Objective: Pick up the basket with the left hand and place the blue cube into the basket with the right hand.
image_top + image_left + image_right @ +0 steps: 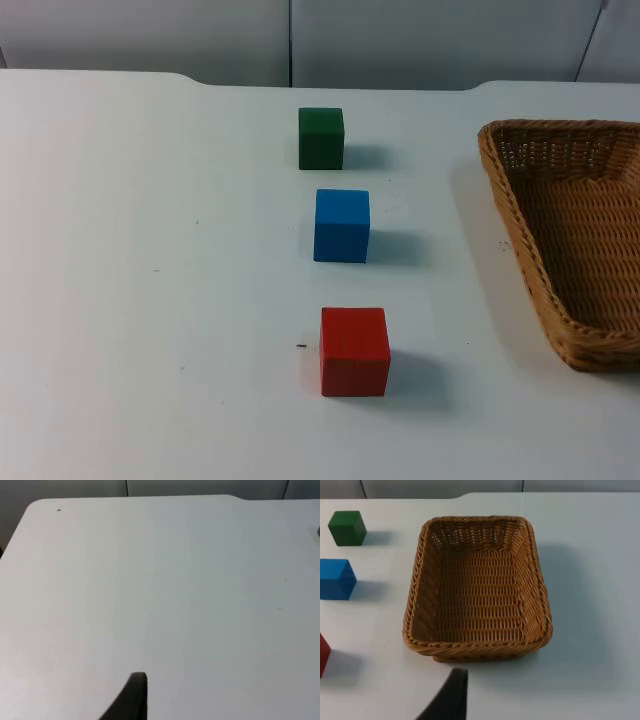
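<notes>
The blue cube (341, 226) sits mid-table, in the middle of a row of three cubes. It also appears in the right wrist view (336, 579), left of the basket. The woven brown basket (520, 230) rests empty on the table at the right, partly cut off by the picture's edge. My right gripper (454, 697) hangs above the table just short of the basket's near wall (475, 649). My left gripper (132, 700) hovers over bare white table, away from the cubes and basket. Neither holds anything that I can see.
A green cube (321, 138) stands behind the blue one and a red cube (354, 351) in front of it, with gaps between them. Both show in the right wrist view too, green (347, 528) and red (322, 652). The grey partition wall (400, 40) closes off the table's far edge.
</notes>
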`<action>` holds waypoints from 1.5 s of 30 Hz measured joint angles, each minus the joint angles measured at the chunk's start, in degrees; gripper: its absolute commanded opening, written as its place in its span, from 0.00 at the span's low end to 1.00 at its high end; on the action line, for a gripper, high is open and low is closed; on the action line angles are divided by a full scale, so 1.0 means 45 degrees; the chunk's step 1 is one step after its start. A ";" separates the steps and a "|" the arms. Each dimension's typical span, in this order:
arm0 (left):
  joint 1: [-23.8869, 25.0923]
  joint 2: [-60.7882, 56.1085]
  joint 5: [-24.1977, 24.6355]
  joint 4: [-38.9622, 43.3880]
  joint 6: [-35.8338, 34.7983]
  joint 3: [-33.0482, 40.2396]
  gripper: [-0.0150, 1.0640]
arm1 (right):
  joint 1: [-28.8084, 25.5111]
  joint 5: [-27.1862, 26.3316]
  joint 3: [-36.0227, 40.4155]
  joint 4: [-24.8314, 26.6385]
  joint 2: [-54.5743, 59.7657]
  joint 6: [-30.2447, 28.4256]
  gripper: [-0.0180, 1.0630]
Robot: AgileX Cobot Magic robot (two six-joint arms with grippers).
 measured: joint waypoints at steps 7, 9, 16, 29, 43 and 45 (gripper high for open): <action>0.0000 0.0000 0.0000 -0.0059 -0.0100 0.0000 0.99 | 0.0000 0.0000 0.0000 0.0000 0.0000 0.0000 0.98; 0.0000 0.0061 0.0000 -0.0131 -0.0100 0.0000 0.99 | 0.0000 0.0000 0.0000 0.0000 0.0000 0.0000 0.98; 0.0000 0.1517 -0.0561 -0.0548 -0.0123 -0.0717 0.99 | 0.0000 0.0000 0.0000 0.0000 0.0000 0.0000 0.98; 0.0000 0.6363 -0.3256 -0.3737 0.1833 -0.2571 0.98 | 0.0000 0.0000 0.0000 0.0000 0.0000 0.0000 0.98; 0.0000 1.2094 -0.4034 -1.0706 0.8024 -0.4193 0.98 | 0.0000 0.0000 0.0000 0.0000 0.0000 0.0000 0.98; 0.0000 1.3064 -0.4034 -1.1974 0.9082 -0.4380 0.98 | 0.0000 0.0000 0.0000 0.0000 0.0000 0.0000 0.98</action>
